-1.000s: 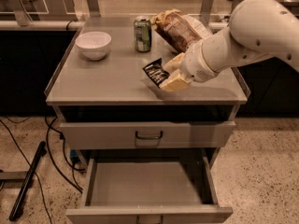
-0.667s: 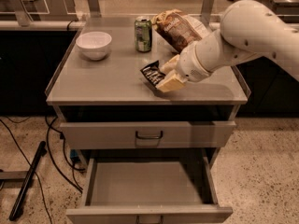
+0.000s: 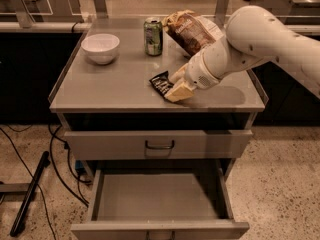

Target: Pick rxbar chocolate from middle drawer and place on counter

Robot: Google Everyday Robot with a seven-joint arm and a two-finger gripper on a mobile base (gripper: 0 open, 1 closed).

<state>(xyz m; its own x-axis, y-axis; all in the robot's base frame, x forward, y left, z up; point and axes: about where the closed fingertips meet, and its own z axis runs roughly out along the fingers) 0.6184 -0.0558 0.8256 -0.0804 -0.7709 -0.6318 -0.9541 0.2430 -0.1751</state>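
The rxbar chocolate (image 3: pixel 160 83), a small black-wrapped bar, is low over the counter (image 3: pixel 110 86), near its front middle; I cannot tell if it touches the top. My gripper (image 3: pixel 176 84) is at the bar's right end, with one tan finger (image 3: pixel 178 74) above it and one below, shut on the bar. The white arm reaches in from the right. The middle drawer (image 3: pixel 160 200) is pulled open below, and its grey floor is bare.
A white bowl (image 3: pixel 100 47) stands at the counter's back left, a green can (image 3: pixel 153 36) at the back middle, and a brown chip bag (image 3: pixel 190 31) beside it, just behind the arm. The drawer above (image 3: pixel 160 144) is closed. Cables and a dark bar (image 3: pixel 30 194) lie on the floor at left.
The gripper and the bar have moved a little to the left and lower toward the counter top. Nothing else has moved.
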